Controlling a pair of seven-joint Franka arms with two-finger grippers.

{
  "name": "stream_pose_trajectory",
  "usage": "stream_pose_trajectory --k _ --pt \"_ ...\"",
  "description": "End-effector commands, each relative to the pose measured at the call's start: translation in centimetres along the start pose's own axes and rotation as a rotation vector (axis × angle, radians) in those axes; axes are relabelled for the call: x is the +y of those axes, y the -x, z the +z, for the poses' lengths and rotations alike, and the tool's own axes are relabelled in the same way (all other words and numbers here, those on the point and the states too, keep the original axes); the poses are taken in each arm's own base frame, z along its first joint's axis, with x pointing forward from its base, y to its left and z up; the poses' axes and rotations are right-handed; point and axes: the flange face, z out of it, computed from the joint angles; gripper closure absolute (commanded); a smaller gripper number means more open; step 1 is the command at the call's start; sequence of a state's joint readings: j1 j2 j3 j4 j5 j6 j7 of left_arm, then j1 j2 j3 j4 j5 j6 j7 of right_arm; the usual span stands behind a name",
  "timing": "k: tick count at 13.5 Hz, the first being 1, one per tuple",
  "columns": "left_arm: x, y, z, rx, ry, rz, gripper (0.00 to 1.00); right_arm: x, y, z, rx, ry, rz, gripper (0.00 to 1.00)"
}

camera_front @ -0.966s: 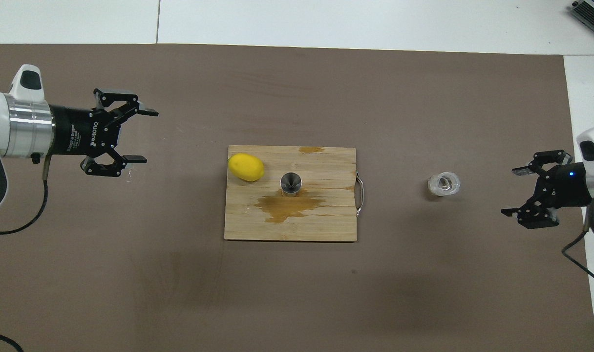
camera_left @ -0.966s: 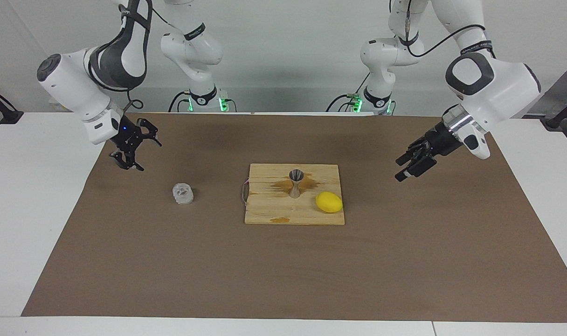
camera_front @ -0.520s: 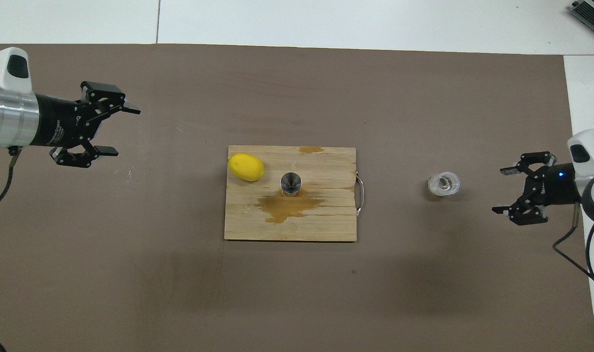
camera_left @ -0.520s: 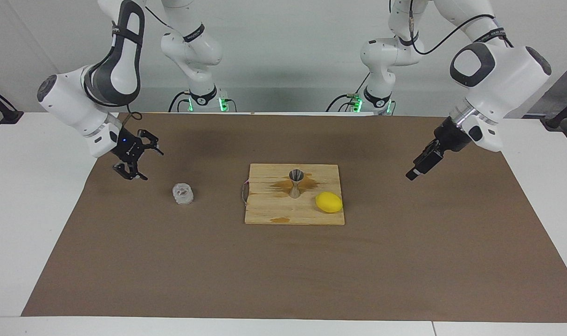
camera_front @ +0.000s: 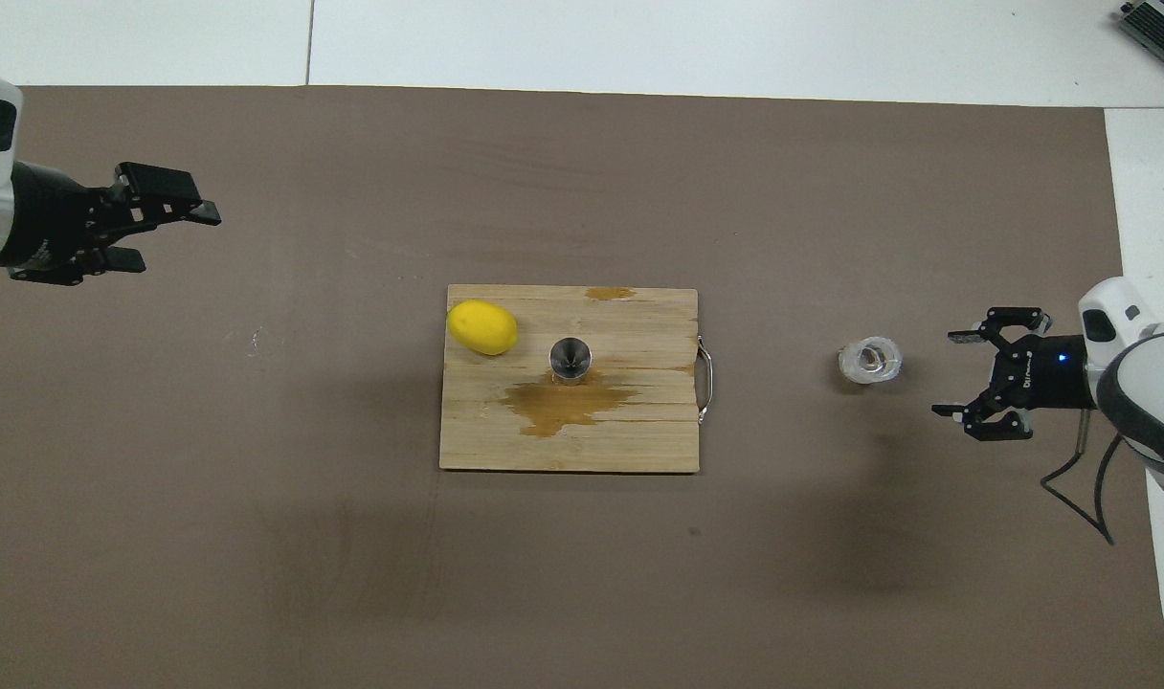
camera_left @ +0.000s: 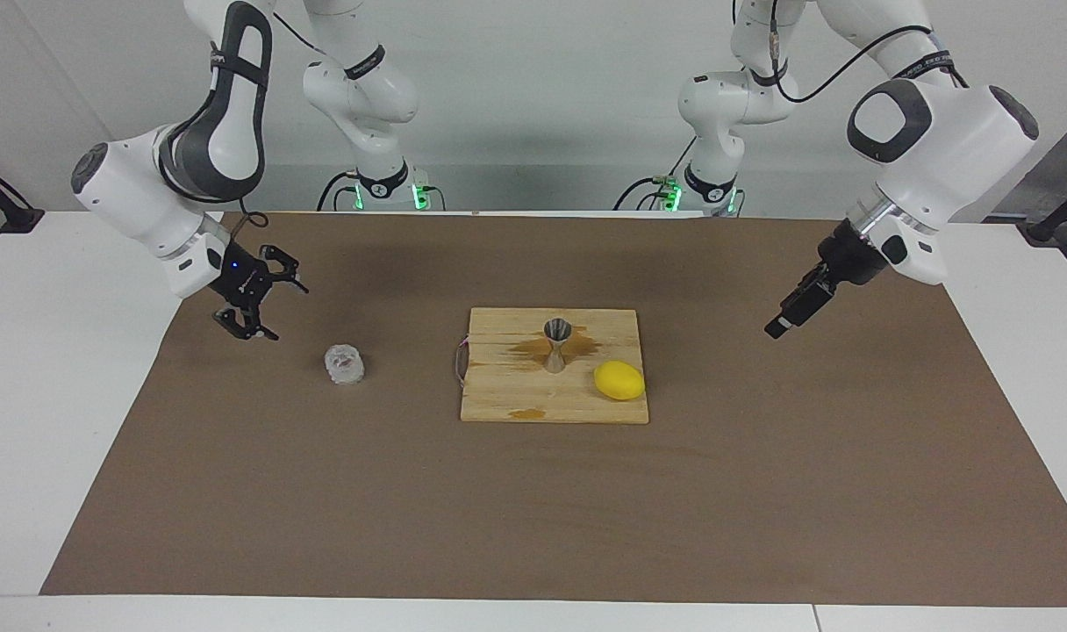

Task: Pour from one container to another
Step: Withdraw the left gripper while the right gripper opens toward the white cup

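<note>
The clear bumpy cup (camera_left: 344, 363) (camera_front: 870, 360) stands on the brown mat toward the right arm's end of the table. The silver hourglass jigger (camera_left: 557, 344) (camera_front: 570, 359) stands upright on the wooden board (camera_left: 516, 395) (camera_front: 639, 440). My right gripper (camera_left: 286, 311) (camera_front: 953, 373) hangs open low over the mat beside the cup, a short gap away, with its fingers pointing at the cup. My left gripper (camera_left: 776, 329) (camera_front: 172, 233) is open and holds nothing, above the mat toward the left arm's end, well off the board.
A yellow lemon (camera_left: 619, 380) (camera_front: 482, 326) lies on the board beside the jigger. A wet brown stain (camera_front: 563, 404) spreads on the board next to the jigger. The board's metal handle (camera_front: 705, 378) faces the cup. White table borders the mat (camera_left: 533, 518).
The right gripper has come down and closer to the cup. The left gripper has drawn back toward its end of the table and turned its wrist. Cup, jigger and lemon have not moved.
</note>
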State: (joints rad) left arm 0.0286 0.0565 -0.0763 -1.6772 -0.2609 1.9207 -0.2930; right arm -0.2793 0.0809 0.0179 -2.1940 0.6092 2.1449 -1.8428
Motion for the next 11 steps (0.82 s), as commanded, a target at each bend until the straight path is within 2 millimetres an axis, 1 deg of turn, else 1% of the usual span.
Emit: stream_pose_trajectory --k 1,2,3,4,5,7,8,9,10,11 --pt "-0.3 -1.0 -2.4 0.024 -0.068 0.146 0.00 0.2 0.6 1.2 0.020 0.028 -0.035 0.00" --pt "-0.4 -0.9 -2.7 0.025 -0.095 0.224 0.00 0.4 1.1 2.2 0.015 0.021 -0.027 0.00" --pt "-0.5 -0.7 -2.8 0.014 -0.118 0.301 0.00 0.7 0.9 2.7 0.002 0.039 -0.040 0.00" --pt "-0.4 -0.4 -2.8 -0.004 -0.149 0.365 0.00 0.7 0.2 3.7 -0.006 0.038 -0.054 0.00" --pt "-0.3 0.0 -2.8 -0.025 -0.173 0.407 0.00 0.8 0.3 4.2 -0.008 0.033 -0.051 0.00" --pt "0.6 1.3 -2.7 -0.082 -0.183 0.428 0.00 0.8 1.0 5.6 0.000 0.012 -0.032 0.00" --pt "0.8 1.9 -3.1 -0.094 -0.183 0.434 0.00 0.8 1.0 5.9 0.001 0.007 -0.043 0.00" --pt "0.8 2.1 -2.9 -0.104 -0.182 0.435 0.00 0.8 0.9 6.1 0.000 0.004 -0.048 0.00" --pt "0.9 2.3 -2.7 -0.123 -0.188 0.448 0.00 0.8 1.2 6.7 0.011 -0.002 -0.033 0.00" --pt "1.0 2.7 -3.2 -0.129 -0.197 0.458 0.00 0.8 1.4 7.3 0.018 -0.009 -0.023 0.00"
